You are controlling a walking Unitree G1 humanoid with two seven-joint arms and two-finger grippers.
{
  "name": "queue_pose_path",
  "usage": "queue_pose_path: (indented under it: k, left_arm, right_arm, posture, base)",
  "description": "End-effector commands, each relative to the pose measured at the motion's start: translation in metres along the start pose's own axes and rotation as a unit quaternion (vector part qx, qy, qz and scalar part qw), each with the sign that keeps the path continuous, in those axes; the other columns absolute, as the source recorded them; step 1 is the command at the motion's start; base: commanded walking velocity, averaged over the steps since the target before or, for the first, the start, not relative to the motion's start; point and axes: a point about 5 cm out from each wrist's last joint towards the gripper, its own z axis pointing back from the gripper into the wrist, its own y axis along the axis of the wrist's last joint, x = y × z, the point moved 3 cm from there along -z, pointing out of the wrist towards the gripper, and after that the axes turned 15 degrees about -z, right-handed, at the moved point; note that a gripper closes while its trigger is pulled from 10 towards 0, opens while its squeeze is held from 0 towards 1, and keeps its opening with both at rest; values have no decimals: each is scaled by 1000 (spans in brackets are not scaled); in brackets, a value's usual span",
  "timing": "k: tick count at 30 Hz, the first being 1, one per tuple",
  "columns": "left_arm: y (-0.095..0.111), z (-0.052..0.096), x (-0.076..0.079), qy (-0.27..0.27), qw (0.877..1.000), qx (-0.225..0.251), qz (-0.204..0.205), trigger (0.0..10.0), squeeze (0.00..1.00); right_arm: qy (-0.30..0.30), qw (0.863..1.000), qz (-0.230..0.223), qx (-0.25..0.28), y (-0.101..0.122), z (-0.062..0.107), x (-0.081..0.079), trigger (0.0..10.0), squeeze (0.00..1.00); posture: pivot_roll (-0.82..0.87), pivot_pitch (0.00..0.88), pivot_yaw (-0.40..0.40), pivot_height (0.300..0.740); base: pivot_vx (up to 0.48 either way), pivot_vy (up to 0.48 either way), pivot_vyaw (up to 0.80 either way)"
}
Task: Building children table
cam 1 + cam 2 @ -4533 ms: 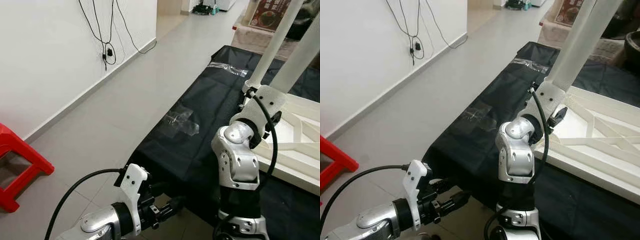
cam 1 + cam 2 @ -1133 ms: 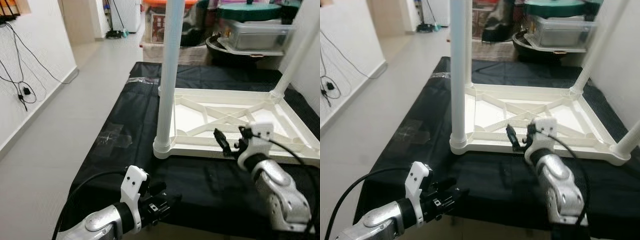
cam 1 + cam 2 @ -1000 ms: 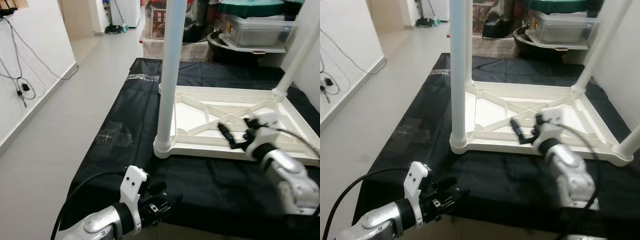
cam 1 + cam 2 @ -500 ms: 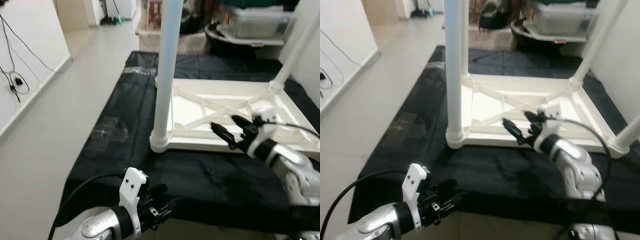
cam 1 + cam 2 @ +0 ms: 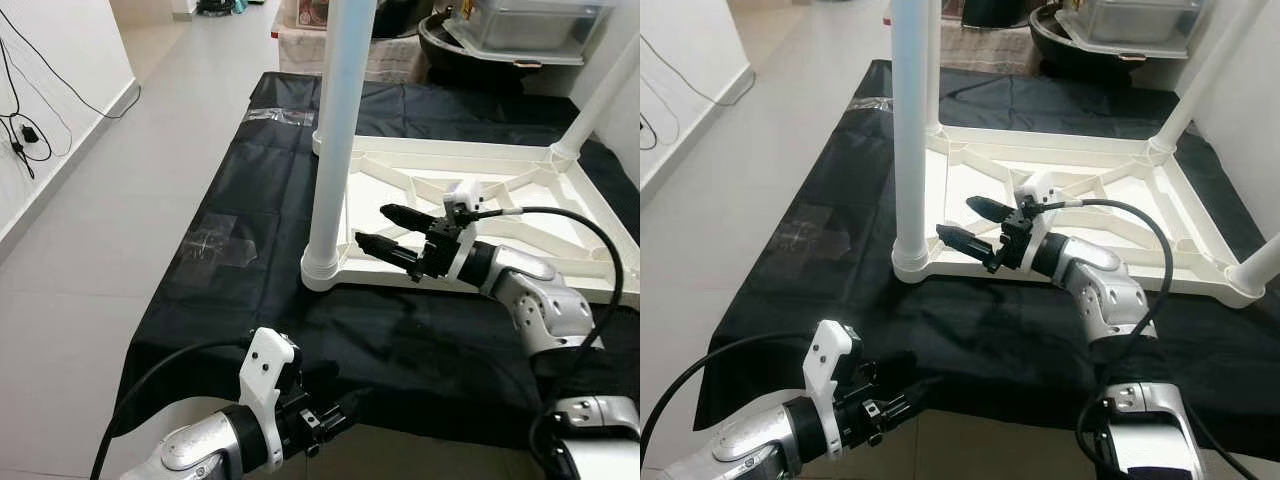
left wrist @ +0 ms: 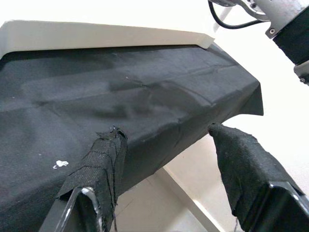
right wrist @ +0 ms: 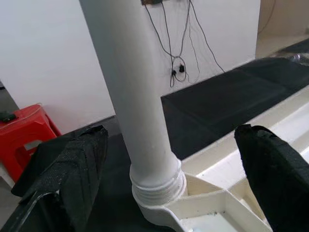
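Observation:
A white children's table [image 5: 520, 180] lies upside down on a black cloth [image 5: 250, 180]. Its white legs stand up: the near-left leg [image 5: 335, 130], a far right leg [image 5: 600, 100] and a near right leg [image 5: 1265, 265]. My right gripper [image 5: 370, 224] is open above the table's underside, just right of the near-left leg and pointing at its base. In the right wrist view that leg [image 7: 135, 96] rises between the two spread fingers [image 7: 77, 159]. My left gripper [image 5: 345, 410] is open, low at the cloth's front edge [image 6: 145, 96], holding nothing.
Plastic tubs and bins [image 5: 530, 25] crowd behind the table. Grey floor [image 5: 120, 200] runs along the left, with cables [image 5: 25, 130] on the white wall. A taped patch [image 5: 215, 240] marks the cloth. A red stool [image 7: 29, 135] stands by the wall.
My right gripper has reached left across the table's underside, close to the near-left leg's base, and its fingers have stayed open. The head view tilted down slightly. The left gripper stayed low.

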Motion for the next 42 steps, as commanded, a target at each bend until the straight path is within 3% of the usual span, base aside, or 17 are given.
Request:
queue_pose_path:
  k: [1,7,21,27,42]
  left_arm:
    - [-3,-1,2,-1,1000,-8,1,10000,0]
    - [-3,-1,2,-1,1000,-8,1,10000,0]
    - [-4,-2,4,-1,1000,-7,4,10000,0]
    - [-3,-3,5,-1,1000,-6,4,10000,0]
    - [-3,-3,5,2,1000,-5,6,10000,0]
  right_arm:
    - [17,1000,5,15,6,-4,-3,10000,0]
    - [32,999,13,19,9,-9,-6,10000,0]
    - [56,996,34,54,23,-58,-16,10000,0]
    - [62,996,35,52,24,-70,-19,10000,0]
    - [73,995,26,56,26,-87,-25,10000,0]
  posture:
    - [222,115,-87,740]
    - [219,109,-87,740]
    - [217,105,-98,740]
    - [217,114,-104,740]
    - [216,122,-111,740]
  base:
    - [0,0,0]
    - [0,0,0]
    - [0,0,0]
    - [0,0,0]
    - [0,0,0]
